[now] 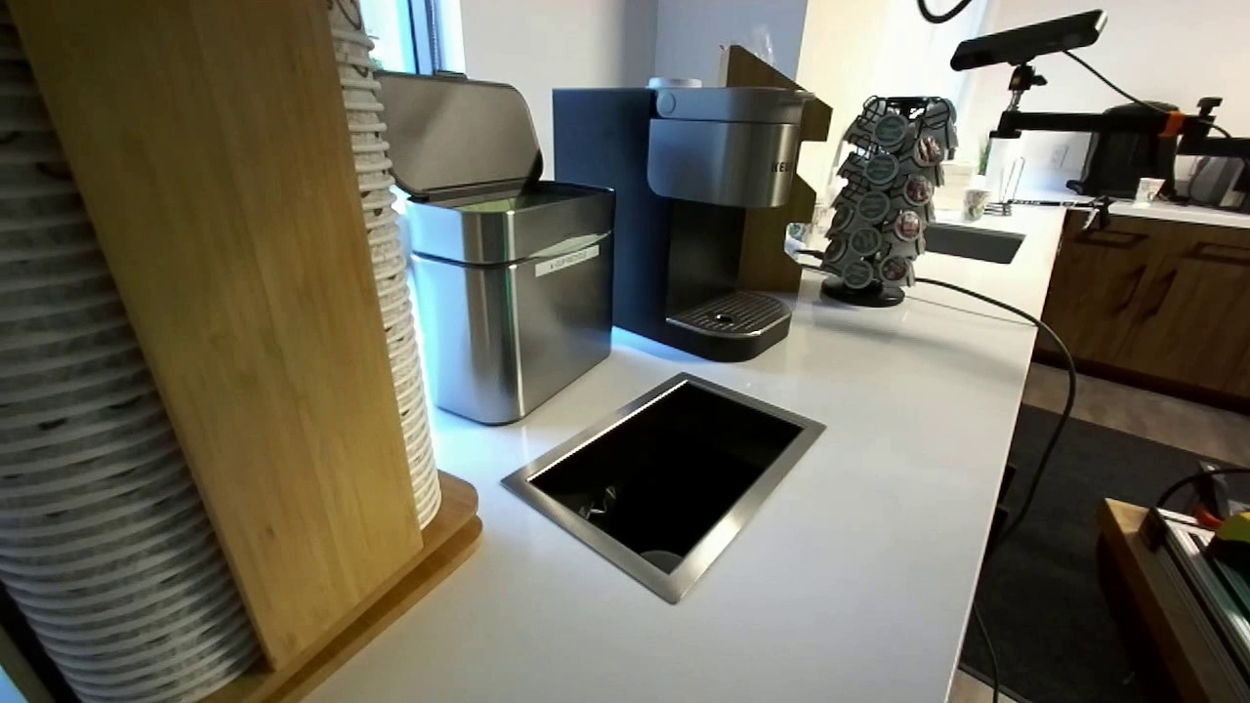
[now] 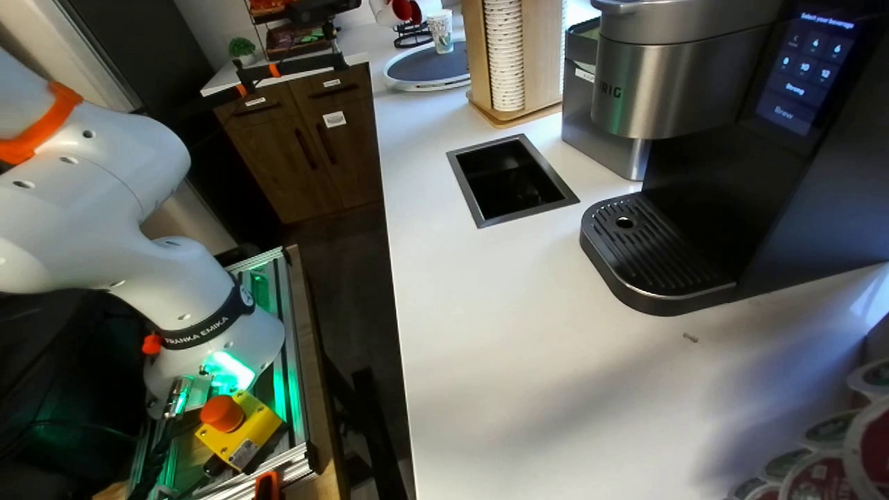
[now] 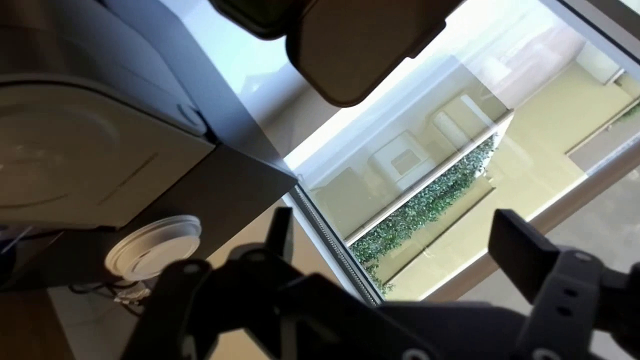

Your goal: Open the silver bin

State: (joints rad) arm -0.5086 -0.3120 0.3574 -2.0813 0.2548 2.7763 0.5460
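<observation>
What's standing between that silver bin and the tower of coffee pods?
A coffee machine stands between the silver bin and the pod tower in an exterior view; part of a wooden panel also shows beyond the machine.

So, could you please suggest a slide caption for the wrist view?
Open, empty gripper faces a window, the silver bin's raised lid at the picture's top.

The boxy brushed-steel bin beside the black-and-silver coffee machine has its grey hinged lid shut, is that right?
Not shut: an exterior view shows the grey hinged lid standing open on the boxy steel bin beside the coffee machine.
</observation>
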